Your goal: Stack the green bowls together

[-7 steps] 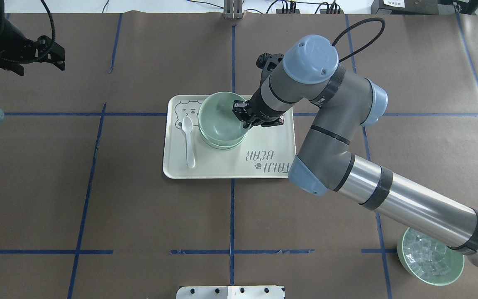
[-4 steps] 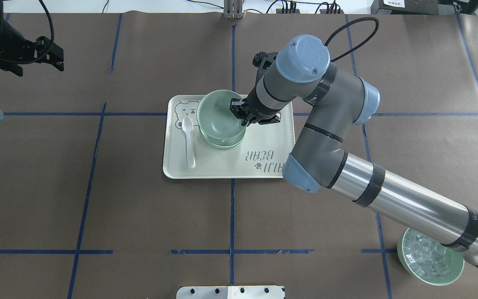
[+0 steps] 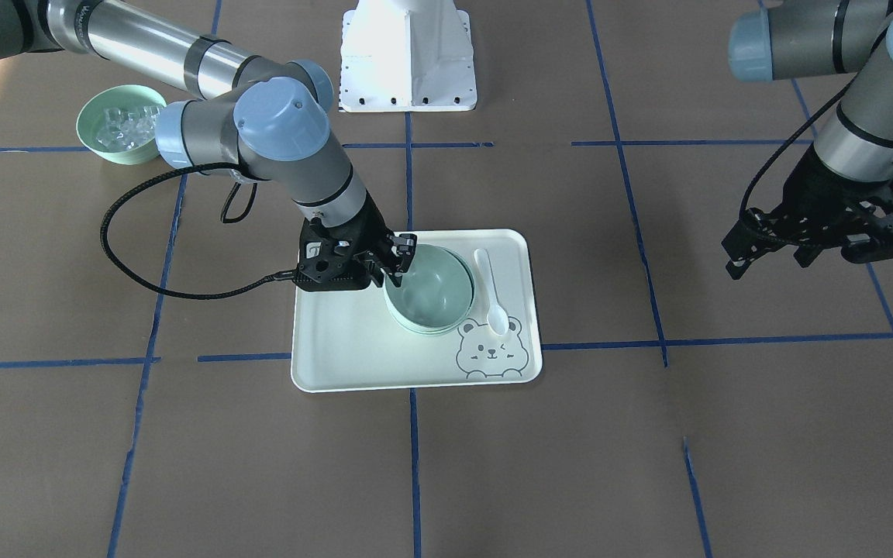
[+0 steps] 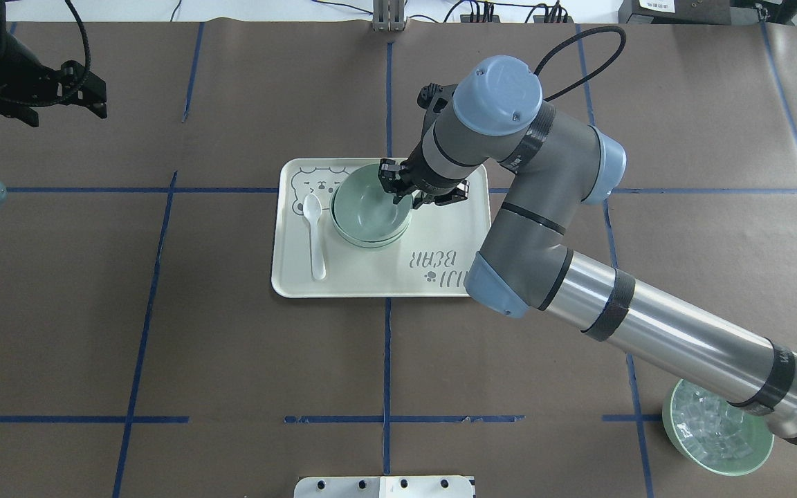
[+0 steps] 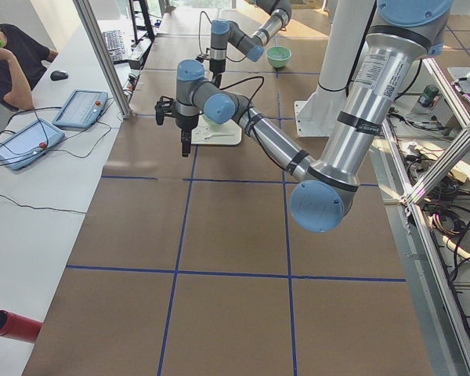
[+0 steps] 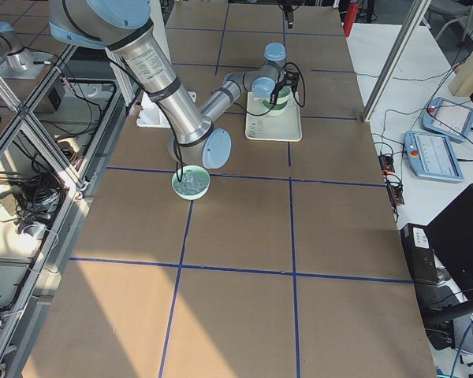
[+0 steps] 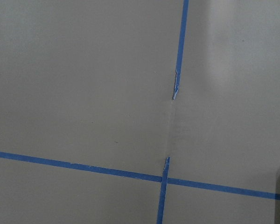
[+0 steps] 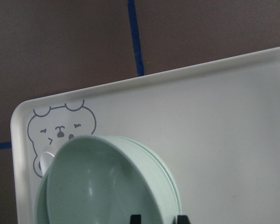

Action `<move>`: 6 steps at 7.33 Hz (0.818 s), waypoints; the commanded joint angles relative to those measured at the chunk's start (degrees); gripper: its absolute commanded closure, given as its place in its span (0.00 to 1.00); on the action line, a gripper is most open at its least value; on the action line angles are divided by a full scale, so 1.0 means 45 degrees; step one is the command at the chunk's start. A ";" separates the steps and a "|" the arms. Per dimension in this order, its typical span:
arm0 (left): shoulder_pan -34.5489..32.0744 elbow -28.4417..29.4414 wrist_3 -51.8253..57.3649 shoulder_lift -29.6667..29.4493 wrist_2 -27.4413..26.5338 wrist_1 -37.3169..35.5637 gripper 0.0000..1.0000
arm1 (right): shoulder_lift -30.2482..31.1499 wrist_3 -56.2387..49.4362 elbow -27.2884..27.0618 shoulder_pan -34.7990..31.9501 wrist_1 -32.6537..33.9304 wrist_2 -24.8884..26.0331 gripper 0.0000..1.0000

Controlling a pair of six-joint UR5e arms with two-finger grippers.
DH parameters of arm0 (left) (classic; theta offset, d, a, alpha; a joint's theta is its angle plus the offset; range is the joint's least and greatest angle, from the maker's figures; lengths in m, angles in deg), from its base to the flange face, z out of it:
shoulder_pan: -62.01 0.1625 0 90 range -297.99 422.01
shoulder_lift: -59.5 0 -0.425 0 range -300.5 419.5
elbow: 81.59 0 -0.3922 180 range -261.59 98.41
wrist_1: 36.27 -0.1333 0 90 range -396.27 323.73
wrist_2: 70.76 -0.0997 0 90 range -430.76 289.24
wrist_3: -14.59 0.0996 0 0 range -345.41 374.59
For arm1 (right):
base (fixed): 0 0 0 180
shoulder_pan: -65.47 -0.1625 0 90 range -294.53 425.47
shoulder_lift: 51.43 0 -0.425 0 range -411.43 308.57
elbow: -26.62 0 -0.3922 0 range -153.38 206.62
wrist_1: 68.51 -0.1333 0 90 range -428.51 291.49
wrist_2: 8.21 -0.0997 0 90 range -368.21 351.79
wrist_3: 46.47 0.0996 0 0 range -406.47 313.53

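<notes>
Bowls first: two green bowls (image 4: 369, 211) sit nested on the cream tray (image 4: 371, 273). The top bowl (image 8: 98, 186) is tilted, its rim just released by the right gripper (image 4: 402, 196). One white spoon (image 4: 315, 235) lies beside them on the tray. A third green bowl (image 4: 689, 462), off the tray, holds clear cubes (image 4: 710, 429). The left gripper (image 4: 99, 97) hangs well apart, jaws spread.

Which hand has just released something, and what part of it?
The right hand has just released the top green bowl's rim. The left hand holds nothing.
</notes>
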 commanded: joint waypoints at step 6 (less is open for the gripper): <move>-0.0252 0.0027 0.0832 0.0273 0.0312 -0.0117 0.00 | 0.2326 -0.1956 -0.3126 -0.1410 0.2240 -0.0215 0.00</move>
